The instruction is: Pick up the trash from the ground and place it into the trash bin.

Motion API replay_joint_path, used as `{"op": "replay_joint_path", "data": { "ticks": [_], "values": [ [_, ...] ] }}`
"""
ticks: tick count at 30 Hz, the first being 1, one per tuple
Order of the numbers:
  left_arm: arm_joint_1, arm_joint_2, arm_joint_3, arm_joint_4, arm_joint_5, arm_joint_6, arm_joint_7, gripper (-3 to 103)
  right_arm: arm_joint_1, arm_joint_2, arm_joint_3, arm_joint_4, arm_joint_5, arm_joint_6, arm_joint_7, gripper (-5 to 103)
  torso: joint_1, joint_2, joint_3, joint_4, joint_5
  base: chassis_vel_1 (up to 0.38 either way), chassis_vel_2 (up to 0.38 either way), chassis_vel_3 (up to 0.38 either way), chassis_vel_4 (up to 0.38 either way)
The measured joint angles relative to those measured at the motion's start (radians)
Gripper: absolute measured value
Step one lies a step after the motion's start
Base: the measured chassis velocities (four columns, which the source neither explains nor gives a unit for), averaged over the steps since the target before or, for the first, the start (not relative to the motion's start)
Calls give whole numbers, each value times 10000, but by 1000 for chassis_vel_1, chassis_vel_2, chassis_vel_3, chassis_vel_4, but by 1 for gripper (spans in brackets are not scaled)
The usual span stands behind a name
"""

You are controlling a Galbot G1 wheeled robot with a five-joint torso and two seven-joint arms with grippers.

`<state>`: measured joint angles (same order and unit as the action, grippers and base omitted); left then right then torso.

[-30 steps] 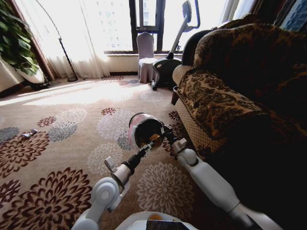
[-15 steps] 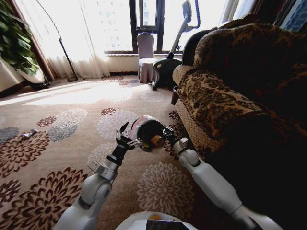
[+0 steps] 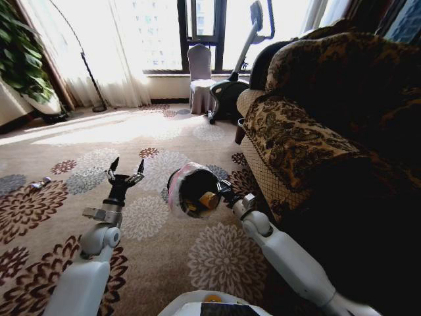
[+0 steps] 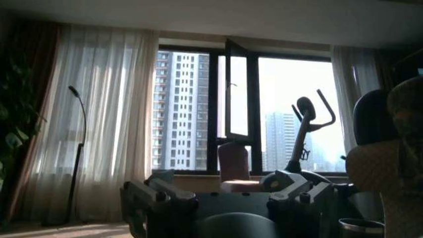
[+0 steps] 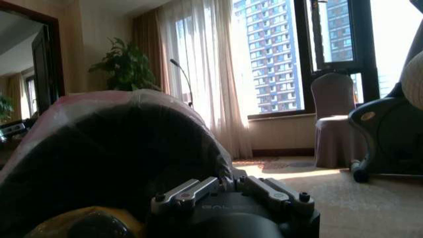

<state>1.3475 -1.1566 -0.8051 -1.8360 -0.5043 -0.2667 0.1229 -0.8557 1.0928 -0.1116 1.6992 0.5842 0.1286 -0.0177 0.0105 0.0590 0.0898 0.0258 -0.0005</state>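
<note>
My right gripper (image 3: 222, 188) is shut on the rim of the trash bin (image 3: 193, 190), a black bin with a pinkish bag, held above the carpet and tipped with its mouth toward me. A yellowish piece of trash (image 3: 208, 199) lies inside it. In the right wrist view the trash bin (image 5: 112, 153) bulges just beyond the shut fingers (image 5: 191, 191). My left gripper (image 3: 125, 172) stands open and empty, left of the bin and apart from it. Its two fingers (image 4: 160, 199) hold nothing. A small piece of trash (image 3: 41, 184) lies on the carpet far left.
A patterned sofa (image 3: 316, 131) fills the right side. An exercise machine (image 3: 230, 92), a covered chair (image 3: 199, 79) and a small dark pot (image 4: 360, 228) stand by the window. A floor lamp (image 3: 92, 85) and a plant (image 3: 20, 59) stand at the back left.
My left arm has swung left, out from the bin's mouth, with its gripper open. The bin in my right gripper has shifted slightly left and lower.
</note>
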Motion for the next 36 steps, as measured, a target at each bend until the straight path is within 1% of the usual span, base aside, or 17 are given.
{"op": "replay_joint_path", "data": {
  "ticks": [2,8,12,15,18,21,22,23,25,26,27,28,30,32,33,34,36],
  "values": [
    [269,-92,-27,212,-213,127,-204,100,-216,39,127,-1,-257,124,3,0,0,0,0,-1,3,35,29,-31,-39],
    [315,-317,-123,415,-235,300,-315,100,-400,153,202,15,-426,237,2,0,0,1,-1,-1,8,103,106,-103,-115],
    [239,-348,-124,494,-266,423,-366,100,-487,156,238,62,-464,275,0,0,0,0,-1,1,1,215,221,-215,-227],
    [241,-387,-92,495,-312,487,-442,100,-565,128,285,107,-468,307,-3,0,0,0,-1,1,13,285,265,-255,-283],
    [268,-424,-53,492,-318,510,-466,100,-639,103,331,155,-468,333,-3,0,0,0,0,3,-4,273,279,-267,-282],
    [287,-448,-12,466,-317,523,-473,100,-724,75,358,186,-466,341,-5,0,0,1,0,1,4,300,329,-300,-284],
    [291,-471,16,447,-308,541,-490,100,-777,44,375,238,-477,375,-3,0,-1,0,-1,-1,17,317,324,-340,-346],
    [297,-495,32,430,-305,583,-522,100,-836,-10,383,337,-585,413,-6,0,-1,0,-1,-1,-4,361,333,-372,-349],
    [299,-498,34,429,-304,591,-533,100,-854,-23,394,367,-633,418,-4,0,0,0,0,0,-4,361,333,-372,-343],
    [300,-501,35,429,-302,602,-545,100,-882,-39,397,409,-676,426,-4,0,0,0,0,0,0,381,372,-372,-379],
    [297,-499,30,437,-301,605,-552,100,-913,-40,397,452,-699,427,-5,0,-1,0,-1,0,18,381,386,-362,-379],
    [296,-499,24,446,-305,609,-557,100,-932,-38,398,485,-708,430,-7,0,-1,1,-1,1,16,361,386,-362,-356],
    [348,-505,16,307,-630,773,-620,100,-1010,-26,401,527,-739,440,-9,0,0,0,0,3,-2,372,373,-366,-351],
    [372,-507,16,202,-789,861,-660,100,-1041,-25,399,527,-766,439,-9,0,-1,0,0,2,-1,372,370,-355,-347],
    [388,-513,15,119,-934,949,-701,103,-1070,-13,394,527,-796,440,-8,0,-1,0,-1,2,9,368,351,-352,-358],
    [388,-513,15,119,-934,949,-701,103,-1070,-13,394,527,-796,440,-8,0,-1,0,-1,2,9,368,351,-352,-358],
    [383,-519,9,137,-959,973,-717,100,-1090,23,395,528,-806,448,-8,0,-1,0,-1,0,4,360,348,-353,-343]
  ]
}}
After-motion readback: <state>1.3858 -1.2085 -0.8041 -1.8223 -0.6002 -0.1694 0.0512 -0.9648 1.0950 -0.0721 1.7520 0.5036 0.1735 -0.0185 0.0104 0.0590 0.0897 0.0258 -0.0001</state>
